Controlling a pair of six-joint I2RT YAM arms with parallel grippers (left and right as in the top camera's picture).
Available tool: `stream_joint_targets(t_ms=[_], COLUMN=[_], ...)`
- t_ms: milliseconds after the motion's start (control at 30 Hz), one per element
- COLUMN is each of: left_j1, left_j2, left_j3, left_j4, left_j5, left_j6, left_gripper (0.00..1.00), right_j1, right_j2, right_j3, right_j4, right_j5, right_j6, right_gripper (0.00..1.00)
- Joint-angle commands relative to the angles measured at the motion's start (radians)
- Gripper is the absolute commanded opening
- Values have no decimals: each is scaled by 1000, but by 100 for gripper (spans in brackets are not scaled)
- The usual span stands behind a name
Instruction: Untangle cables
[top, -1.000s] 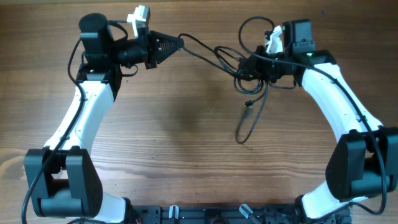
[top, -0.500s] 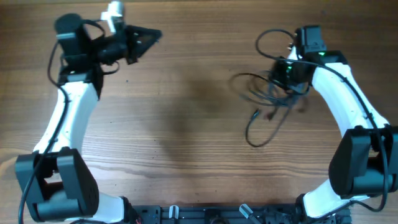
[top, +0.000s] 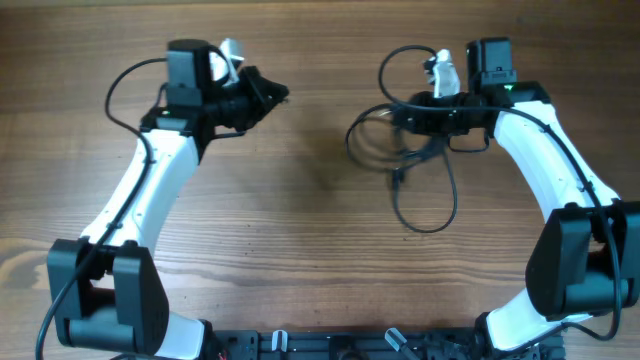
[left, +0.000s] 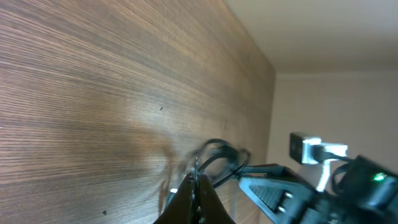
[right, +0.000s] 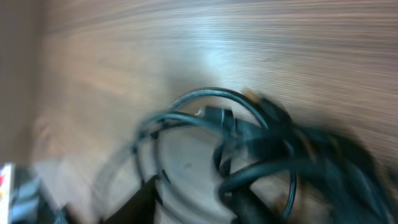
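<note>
Progress is small: the cables (top: 404, 152) form one knotted bundle with loose loops trailing on the table (top: 300, 250), the right gripper (top: 400, 112) is opening among them, and the left gripper (top: 278, 95), pressed together and empty, is well apart.

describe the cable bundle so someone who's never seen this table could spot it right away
On the wooden table seen from overhead, go to the right half, at the tip of the right gripper. There the cables form a tangle of thin black cords, one long loop trailing toward the near edge. Unlike the thicker wires fixed to the white arms, they hang loose.
</note>
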Motion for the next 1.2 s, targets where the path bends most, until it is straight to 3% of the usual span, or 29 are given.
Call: stream_joint_targets(t_ms=[0,133,267,467,667,700,767,867,1167], left_j1=[-13,-19,-57,-156,-264,-278,-305,-332,-380], left_j2=[-14,-14,-7,54,161,177,208,228,231], left_j3=[5,5,5,5,5,5,5,5,4], left_j4=[0,-4,-7,3,134,145,146,89,31], left_j5=[-74,-73,-83,-241,-415,-450,-504,-520,-579], left_j6=[51,51,95,106,102,101,92,19,-68], left_gripper=[4,4,4,4,28,28,17,9,15], right_j1=[1,1,-4,-39,-51,-51,-51,-51,-51], right_j2=[8,8,6,-4,-4,-4,-4,-4,-4], right_j3=[1,1,2,2,2,2,1,1,1], right_j4=[6,6,32,38,37,35,29,6,-12], right_j5=[-208,-194,-61,34,36,41,48,73,112], right_j6=[-72,-47,101,220,219,219,220,224,224], right_gripper=[48,50,50,50,50,50,50,50,50])
